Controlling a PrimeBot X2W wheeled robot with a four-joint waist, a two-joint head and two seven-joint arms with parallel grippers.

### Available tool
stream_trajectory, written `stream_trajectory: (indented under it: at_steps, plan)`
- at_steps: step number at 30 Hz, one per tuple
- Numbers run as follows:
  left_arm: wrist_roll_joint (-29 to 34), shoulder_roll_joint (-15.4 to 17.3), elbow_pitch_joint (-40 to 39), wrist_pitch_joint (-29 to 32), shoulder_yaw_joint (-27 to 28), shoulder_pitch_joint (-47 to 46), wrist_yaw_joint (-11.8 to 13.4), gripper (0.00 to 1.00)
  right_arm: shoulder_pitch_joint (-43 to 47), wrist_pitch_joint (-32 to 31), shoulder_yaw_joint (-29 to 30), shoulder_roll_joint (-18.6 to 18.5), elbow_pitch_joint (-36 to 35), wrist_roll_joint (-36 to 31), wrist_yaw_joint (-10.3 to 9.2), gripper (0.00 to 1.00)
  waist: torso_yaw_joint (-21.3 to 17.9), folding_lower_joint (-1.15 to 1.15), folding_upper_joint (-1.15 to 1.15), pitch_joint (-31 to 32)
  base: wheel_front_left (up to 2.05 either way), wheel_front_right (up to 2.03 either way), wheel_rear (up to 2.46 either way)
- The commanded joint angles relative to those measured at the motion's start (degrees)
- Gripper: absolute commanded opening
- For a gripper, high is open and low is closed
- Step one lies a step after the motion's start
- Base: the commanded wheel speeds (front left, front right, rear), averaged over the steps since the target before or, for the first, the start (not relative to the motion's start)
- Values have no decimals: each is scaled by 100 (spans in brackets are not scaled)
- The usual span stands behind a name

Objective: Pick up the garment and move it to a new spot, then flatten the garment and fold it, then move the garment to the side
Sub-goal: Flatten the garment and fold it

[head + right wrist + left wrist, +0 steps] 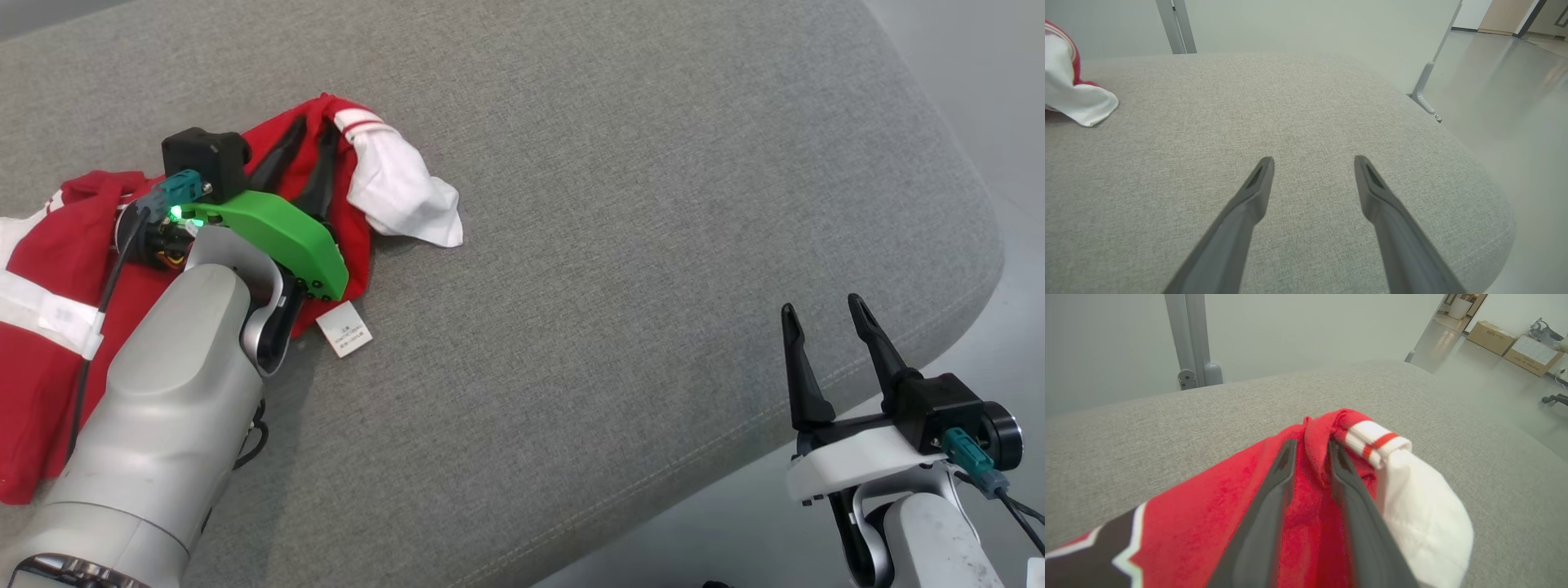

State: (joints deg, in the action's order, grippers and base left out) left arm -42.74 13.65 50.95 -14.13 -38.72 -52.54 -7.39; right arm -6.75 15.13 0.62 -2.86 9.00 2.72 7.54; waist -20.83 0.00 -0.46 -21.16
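Note:
The garment (49,245) is red with white bands and a white sleeve (400,192). It lies bunched at the left of the grey cushioned surface (612,204). My left gripper (316,129) rests on its upper edge near the striped cuff. In the left wrist view its fingers (1310,446) stand a little apart, with a raised fold of the red garment (1208,498) between them. My right gripper (820,304) hovers open and empty over the surface's near right edge, far from the garment. The right wrist view shows its spread fingers (1313,158) and the white sleeve (1073,98) at far left.
A white care label (344,329) sticks out from the garment's lower edge. The cushion's rounded edge (971,269) drops to a pale floor on the right. A metal post (1188,339) stands behind the surface, and cardboard boxes (1490,335) sit far off.

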Motion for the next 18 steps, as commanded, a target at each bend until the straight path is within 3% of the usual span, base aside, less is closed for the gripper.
stream_trajectory:
  at_steps: [1,7,11,18]
  plan:
    - [14,32,84,-49,-10,-69,-16,100,-22,4,20,-6,16,2,-10,100,141,0,46,135,0,0,0]
    - [78,-36,56,-113,109,178,-16,100,135,4,122,-7,44,-54,-10,100,382,0,46,466,0,0,0]
    - [289,-63,-585,-103,354,652,111,100,300,4,272,-7,28,-120,-10,100,579,0,46,767,0,0,0]
    - [586,-129,-1407,-76,6,1806,248,100,475,4,411,-7,-61,-208,-10,100,857,0,46,954,0,0,0]
